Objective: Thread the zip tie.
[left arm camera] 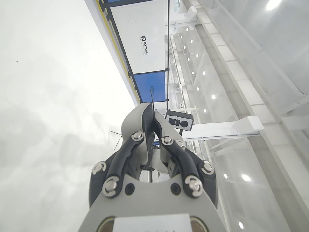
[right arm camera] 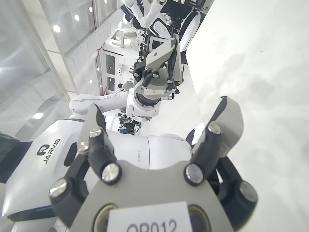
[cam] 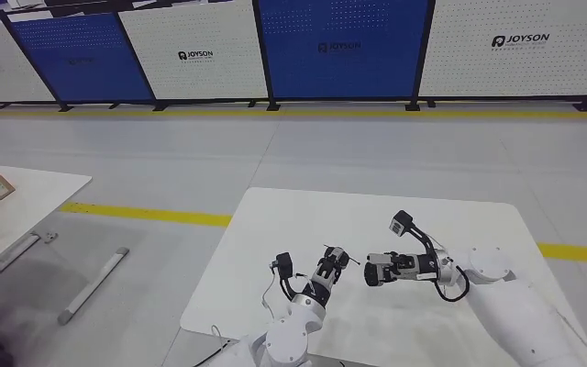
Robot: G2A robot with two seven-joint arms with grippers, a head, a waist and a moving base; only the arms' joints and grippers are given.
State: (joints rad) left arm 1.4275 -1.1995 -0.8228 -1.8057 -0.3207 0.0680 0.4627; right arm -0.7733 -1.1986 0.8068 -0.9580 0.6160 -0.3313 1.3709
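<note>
My left gripper (left arm camera: 152, 108) is shut on a thin black zip tie (left arm camera: 151, 96), and a short end sticks out past its fingertips. Another thin strand (left arm camera: 117, 139) hangs beside the fingers. From above, the left gripper (cam: 337, 258) is held over the white table (cam: 275, 229), with the zip tie (cam: 352, 261) pointing toward the right gripper (cam: 371, 272) a short gap away. My right gripper (right arm camera: 161, 114) is open with nothing between its fingers, and it faces the left gripper (right arm camera: 173, 47) and the tie end (right arm camera: 172, 34).
The white table's near edge (cam: 229, 335) runs just below the left arm. A second white table (cam: 37, 197) stands off to the left. Blue and white panels (cam: 339, 46) line the far side beyond a yellow floor line (cam: 147, 214).
</note>
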